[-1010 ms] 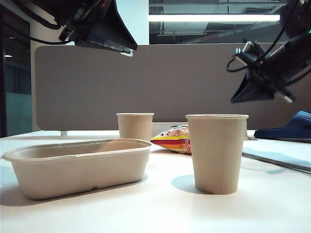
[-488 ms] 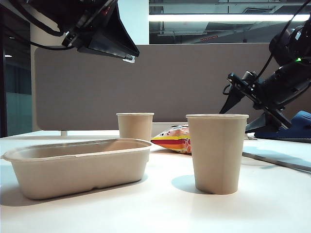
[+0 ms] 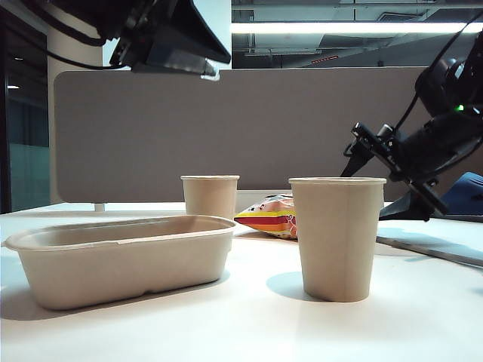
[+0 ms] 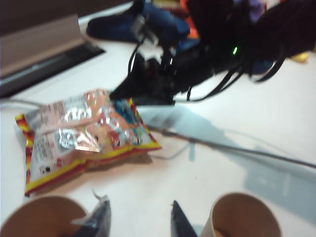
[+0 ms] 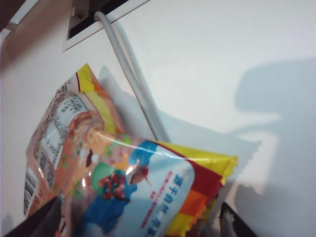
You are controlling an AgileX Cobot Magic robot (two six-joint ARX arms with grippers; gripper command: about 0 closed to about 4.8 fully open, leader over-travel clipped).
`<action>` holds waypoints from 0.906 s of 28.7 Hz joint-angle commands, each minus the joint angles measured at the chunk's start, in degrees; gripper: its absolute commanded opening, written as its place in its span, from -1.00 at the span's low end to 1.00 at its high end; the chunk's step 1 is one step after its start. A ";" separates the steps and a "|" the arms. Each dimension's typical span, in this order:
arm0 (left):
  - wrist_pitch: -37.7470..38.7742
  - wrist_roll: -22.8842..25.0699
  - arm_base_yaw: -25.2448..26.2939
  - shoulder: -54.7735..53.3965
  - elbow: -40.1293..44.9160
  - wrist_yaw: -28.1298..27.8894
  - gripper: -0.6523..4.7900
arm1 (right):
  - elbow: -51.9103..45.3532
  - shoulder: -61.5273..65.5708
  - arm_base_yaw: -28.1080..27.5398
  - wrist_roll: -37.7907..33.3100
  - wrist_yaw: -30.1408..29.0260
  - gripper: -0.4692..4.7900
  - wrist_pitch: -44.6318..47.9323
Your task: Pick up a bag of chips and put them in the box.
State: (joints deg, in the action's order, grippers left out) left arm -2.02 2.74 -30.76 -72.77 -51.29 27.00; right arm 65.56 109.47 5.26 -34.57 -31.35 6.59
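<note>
The bag of chips (image 5: 123, 182), pink-orange with yellow, red and orange stripes, lies flat on the white table, partly behind a cup in the exterior view (image 3: 266, 216). My right gripper (image 5: 138, 223) hangs low over it, open, one finger on each side of the bag. In the exterior view that gripper (image 3: 381, 172) is at the right, tilted down behind the near cup. The bag (image 4: 84, 133) also shows in the left wrist view, with the right arm's dark bulk beyond it. My left gripper (image 4: 140, 218) is open and empty, high at the upper left (image 3: 204, 64). The beige box (image 3: 113, 260) stands at the front left.
Two beige paper cups stand on the table, one near (image 3: 337, 237) and one further back (image 3: 210, 196). A grey cable (image 5: 133, 84) runs under the bag from a table slot. A blue object (image 3: 464, 192) lies at the far right. A grey partition (image 3: 226, 128) closes the back.
The right arm has dropped from high on the right toward the bag, turned, and spread its fingers. The left gripper has shifted slightly to the right.
</note>
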 commanded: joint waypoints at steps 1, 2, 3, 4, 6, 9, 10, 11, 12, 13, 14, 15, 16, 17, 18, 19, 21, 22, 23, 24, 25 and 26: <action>-1.51 -1.31 -0.02 0.09 -0.13 0.42 -0.18 | 0.20 0.74 0.04 -1.51 -1.68 0.70 3.61; -1.46 -1.31 -0.02 0.09 -0.13 0.42 -0.18 | 0.20 1.09 0.04 -1.77 -2.03 0.70 4.42; -1.46 -1.31 -0.02 0.09 -0.13 0.37 -0.18 | 0.20 1.27 0.04 -1.95 -2.05 0.70 4.79; -1.46 -1.31 -0.02 0.09 -0.13 0.39 -0.18 | 0.20 1.40 0.07 -1.95 -2.05 0.70 5.09; -1.46 -1.31 -0.02 0.09 -0.13 0.37 -0.18 | 0.20 1.77 0.09 -2.08 -2.05 0.70 5.62; -1.46 -1.36 -0.02 0.09 -0.13 0.37 -0.18 | 0.17 2.16 0.09 -2.19 -1.99 0.70 5.57; -1.46 -1.51 -0.02 0.09 -0.13 0.37 -0.18 | 0.17 2.51 0.09 -2.32 -2.03 0.70 5.70; -1.46 -1.75 -0.02 0.09 -0.13 0.31 -0.18 | 0.17 2.64 0.09 -2.43 -2.05 0.70 5.70; -1.46 -1.73 -0.02 0.09 -0.13 0.24 -0.18 | 0.17 2.86 0.09 -2.51 -2.05 0.70 5.70; -1.46 -1.75 -0.02 0.09 -0.13 0.24 -0.18 | 0.20 3.23 0.09 -2.51 -2.10 0.71 5.77; -1.46 -1.73 -0.02 0.09 -0.13 0.24 -0.19 | 0.20 3.39 0.11 -2.49 -2.10 0.71 5.75; -1.46 -1.73 -0.02 0.09 -0.13 0.24 -0.18 | 0.20 3.65 0.11 -2.51 -2.23 0.74 5.84; -1.46 -1.73 -0.02 0.09 -0.13 0.24 -0.18 | 0.20 3.80 0.11 -2.51 -2.27 0.77 5.99; -1.46 -1.75 -0.02 0.09 -0.13 0.24 -0.19 | 0.20 3.91 0.13 -2.51 -2.51 0.78 6.27; -1.46 -1.73 -0.02 0.09 -0.13 0.24 -0.18 | 0.20 3.93 0.13 -2.51 -2.49 0.78 6.29; -1.46 -1.73 -0.02 0.09 -0.13 0.24 -0.18 | 0.20 3.98 0.13 -2.54 -2.47 0.78 6.54; -1.46 -1.73 -0.02 0.09 -0.13 0.24 -0.19 | 0.17 4.02 0.17 -2.54 -2.49 0.78 7.39; -1.49 -1.73 -0.02 0.09 -0.13 0.24 -0.19 | 0.20 4.02 0.17 -2.54 -2.47 0.78 7.67; -1.49 -1.75 -0.02 0.09 -0.13 0.24 -0.19 | 0.17 4.02 0.20 -2.54 -2.51 0.78 8.22; -1.49 -1.75 -0.02 0.09 -0.13 0.24 -0.19 | 0.17 4.02 0.20 -2.56 -2.51 0.78 8.48; -1.49 -1.75 -0.02 0.09 -0.13 0.24 -0.19 | 0.20 4.02 0.22 -2.84 -2.51 0.78 8.70; -1.46 -1.75 -0.02 0.09 -0.13 0.24 -0.19 | 0.17 4.02 0.22 -2.95 -2.47 0.78 8.72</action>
State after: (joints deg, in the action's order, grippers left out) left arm -2.76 1.21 -30.76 -72.77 -51.29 26.96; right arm 65.56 113.62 5.32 -37.12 -33.65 14.00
